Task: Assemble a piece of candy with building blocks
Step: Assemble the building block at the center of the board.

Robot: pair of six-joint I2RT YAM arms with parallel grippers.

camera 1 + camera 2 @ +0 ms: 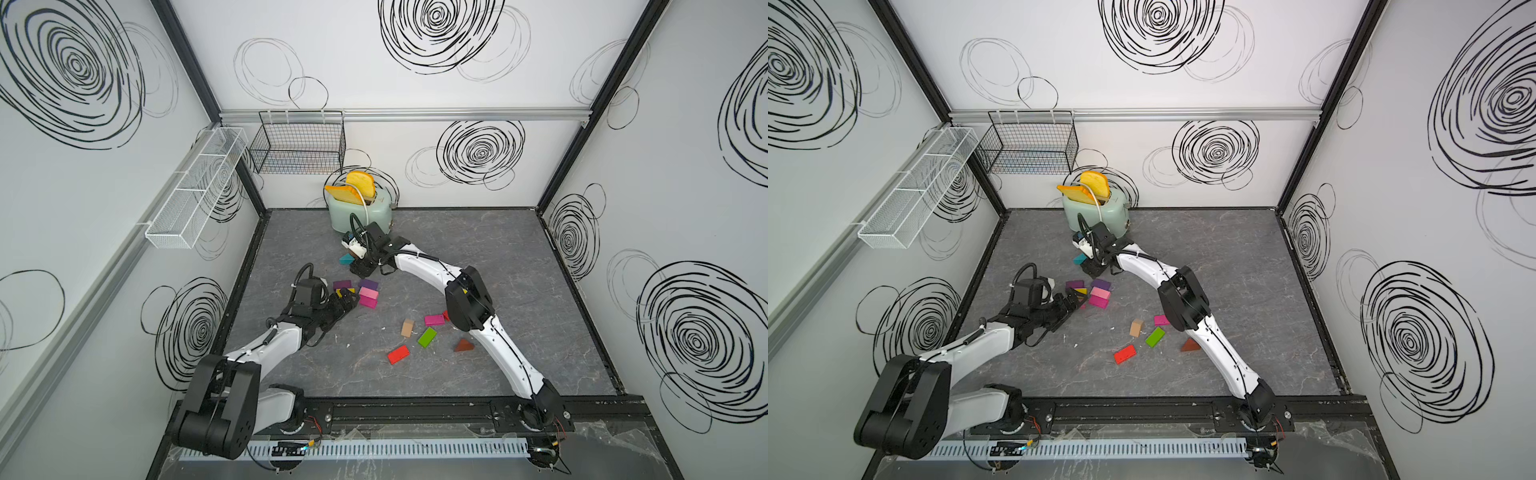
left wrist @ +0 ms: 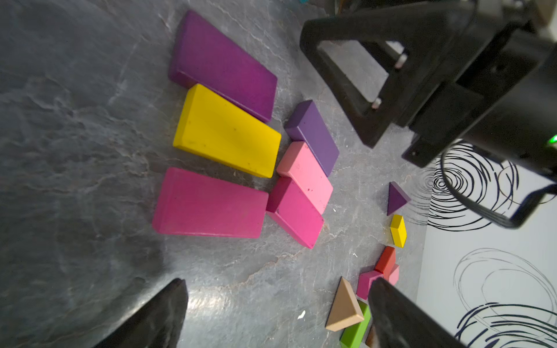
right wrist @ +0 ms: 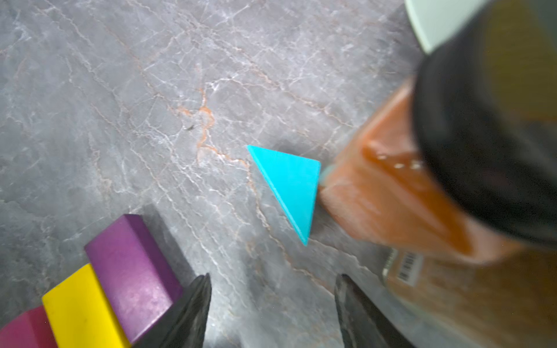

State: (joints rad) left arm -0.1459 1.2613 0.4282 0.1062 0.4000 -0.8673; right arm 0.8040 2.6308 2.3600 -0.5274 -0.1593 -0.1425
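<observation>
The building blocks lie on the grey table in two groups. In the left wrist view a purple brick [image 2: 223,63], a yellow brick [image 2: 226,132] and a magenta brick [image 2: 208,205] lie flat side by side. A dark purple brick [image 2: 313,135], a pink brick [image 2: 306,174] and another magenta brick [image 2: 297,211] stand against their ends. My left gripper [image 2: 277,283] is open just short of this group [image 1: 347,301]. My right gripper [image 3: 272,277] is open and empty, near a teal triangle [image 3: 292,180] that lies flat [image 1: 345,259].
A brown spice jar [image 3: 391,195] with a black lid stands right beside the teal triangle. Loose tan [image 1: 407,328], green [image 1: 427,336], red [image 1: 398,354] and magenta [image 1: 434,319] blocks and a brown triangle [image 1: 464,345] lie mid-table. A toaster [image 1: 359,208] stands at the back wall.
</observation>
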